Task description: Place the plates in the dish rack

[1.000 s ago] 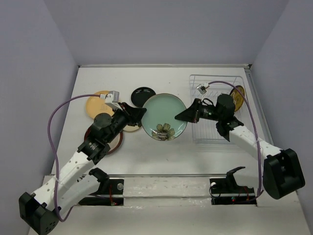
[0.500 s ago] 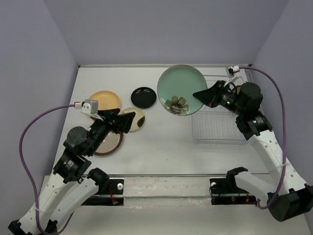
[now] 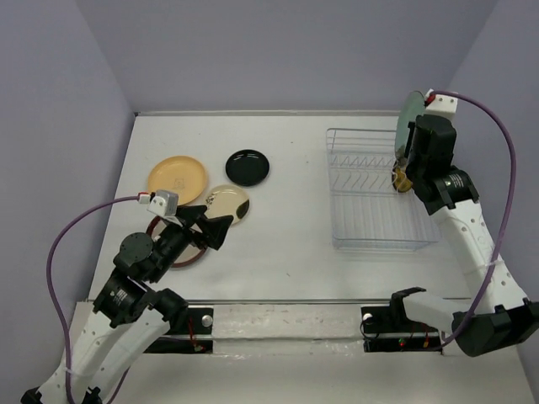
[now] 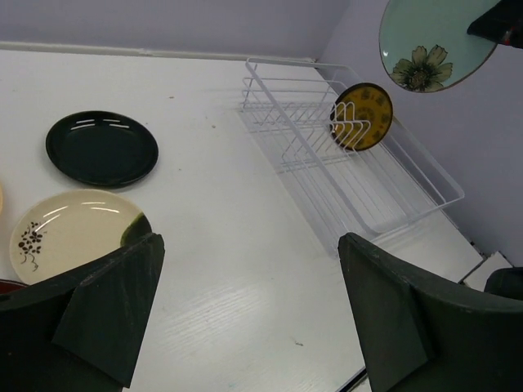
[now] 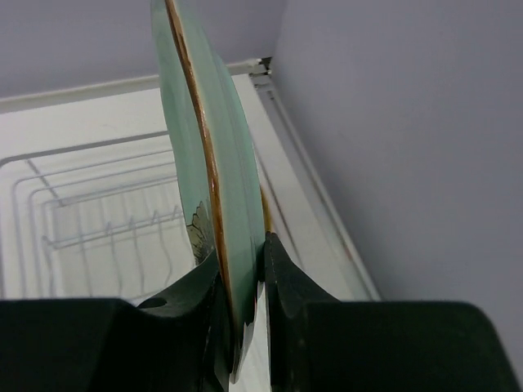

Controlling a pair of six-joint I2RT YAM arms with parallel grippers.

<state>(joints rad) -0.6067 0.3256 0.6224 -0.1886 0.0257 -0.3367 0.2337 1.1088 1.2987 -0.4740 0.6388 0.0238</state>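
Note:
My right gripper point(image 3: 411, 139) is shut on the rim of the pale teal flower plate point(image 3: 412, 111) and holds it on edge, high above the far right end of the dish rack point(image 3: 370, 227). In the right wrist view the plate point(image 5: 204, 163) stands between the fingers point(image 5: 286, 282), with the rack point(image 5: 98, 212) below. An amber-brown plate point(image 4: 361, 117) stands in the rack's tines. My left gripper point(image 3: 210, 227) is open and empty above the table. Near it lie the cream plate point(image 3: 227, 202), black plate point(image 3: 248, 167), orange-yellow plate point(image 3: 177, 177) and red-brown rimmed plate point(image 3: 192, 252), which is partly under the left arm.
The table's right wall runs close beside the rack and my right arm. In the left wrist view the black plate point(image 4: 102, 149) and cream plate point(image 4: 69, 233) lie to the left, with bare table between them and the rack point(image 4: 351, 171).
My right gripper has taken the teal plate from my left gripper above the table's middle, turned it on edge and carried it over the rack's far right end. My left arm has drawn back toward the near left.

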